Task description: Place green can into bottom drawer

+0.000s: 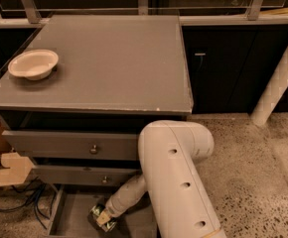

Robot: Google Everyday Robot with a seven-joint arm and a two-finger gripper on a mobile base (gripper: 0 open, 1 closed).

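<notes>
The bottom drawer [69,217] is pulled out at the foot of the grey cabinet, its flat grey floor showing. My white arm reaches down into it from the right. The gripper [104,216] is low inside the drawer, near its floor. The green can [101,215], shiny green with white patches, sits at the gripper's tip, just above or on the drawer floor; I cannot tell which.
A cream bowl [33,63] stands at the left on the cabinet top [114,68]. Two knob-fronted drawers [69,145] sit above the open one. A cardboard box [2,165] and blue cables [15,202] lie left. A white pillar [278,83] stands right.
</notes>
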